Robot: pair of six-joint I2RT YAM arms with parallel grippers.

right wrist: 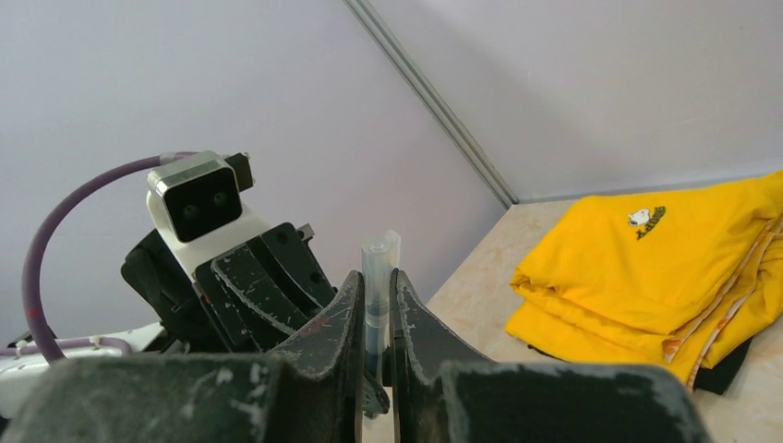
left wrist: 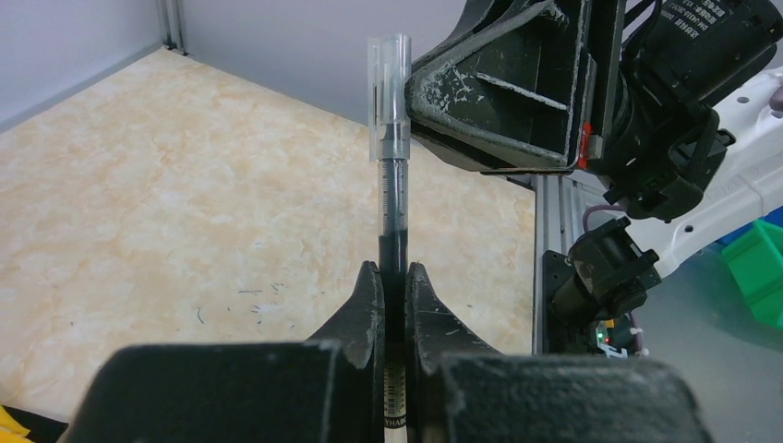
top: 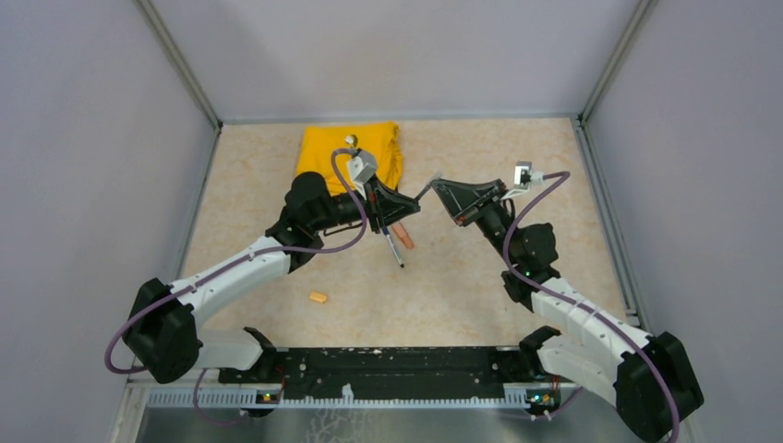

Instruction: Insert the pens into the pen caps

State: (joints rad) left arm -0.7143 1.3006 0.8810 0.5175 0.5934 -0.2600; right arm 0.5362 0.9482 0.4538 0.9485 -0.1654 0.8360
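My left gripper (top: 414, 204) (left wrist: 394, 268) is shut on a thin dark pen (left wrist: 392, 212) and holds it above the table. A clear cap (left wrist: 388, 92) sits over the pen's tip. My right gripper (top: 438, 185) (right wrist: 374, 274) is shut on that clear cap (right wrist: 377, 263), facing the left gripper tip to tip. On the table below lie an orange marker (top: 403, 236) and a thin white and blue pen (top: 395, 251) with a black end. A light orange cap (top: 318, 297) lies alone nearer the arm bases. No dark blue cap is in view.
A folded yellow cloth (top: 351, 152) (right wrist: 665, 268) lies at the back of the table behind the left gripper. Grey walls close in the table on three sides. A black rail (top: 388, 365) runs along the near edge.
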